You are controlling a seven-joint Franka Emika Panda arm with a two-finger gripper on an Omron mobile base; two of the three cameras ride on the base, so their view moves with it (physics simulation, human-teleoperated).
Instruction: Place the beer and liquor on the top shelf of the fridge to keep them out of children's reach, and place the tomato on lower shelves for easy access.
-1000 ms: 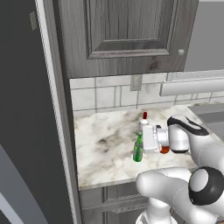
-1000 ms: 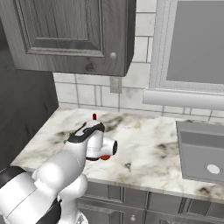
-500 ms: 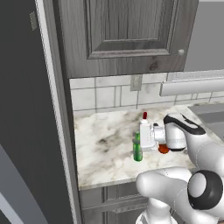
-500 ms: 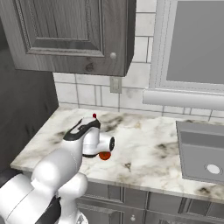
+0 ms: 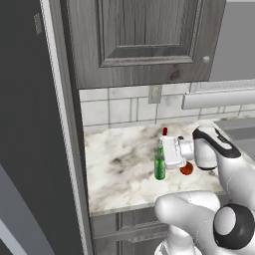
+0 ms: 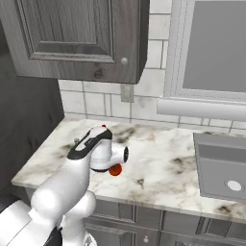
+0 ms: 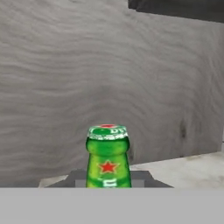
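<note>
Between the two dark fingertips in my hand view stands the beer (image 7: 108, 156), its green glass neck and ribbed cap rising straight up the middle; the gripper (image 5: 163, 158) is clenched on the bottle, though the pads themselves are cut off low in that picture and I can only make out grey stubs on either side. From the left base view the white hand block presses against the bottle's right side, and the bottle is held upright just off the counter (image 5: 119, 164), about midway between the tiled wall and the front edge.

Behind the hand I can see just the red cap of the liquor (image 5: 165, 131); its body is hidden by the wrist. The tomato (image 5: 186, 170) peeks out beneath the wrist as a small red-orange curve, and in the right base view it shows a little more fully as a smooth round ball resting on the marble. The arm hides the green bottle in that view.

The counter is glossy white marble with grey veining. Above it hangs a grey wood-grain cabinet (image 5: 144, 40) with a raised panel door. The fridge (image 5: 35, 134) is a flat dark wall along the counter's left edge, its shelves not visible.

Compared with a second ago, the fingers have closed in and the hand sits tighter against the bottle; the bottle has moved up and a little to the right with the hand.
</note>
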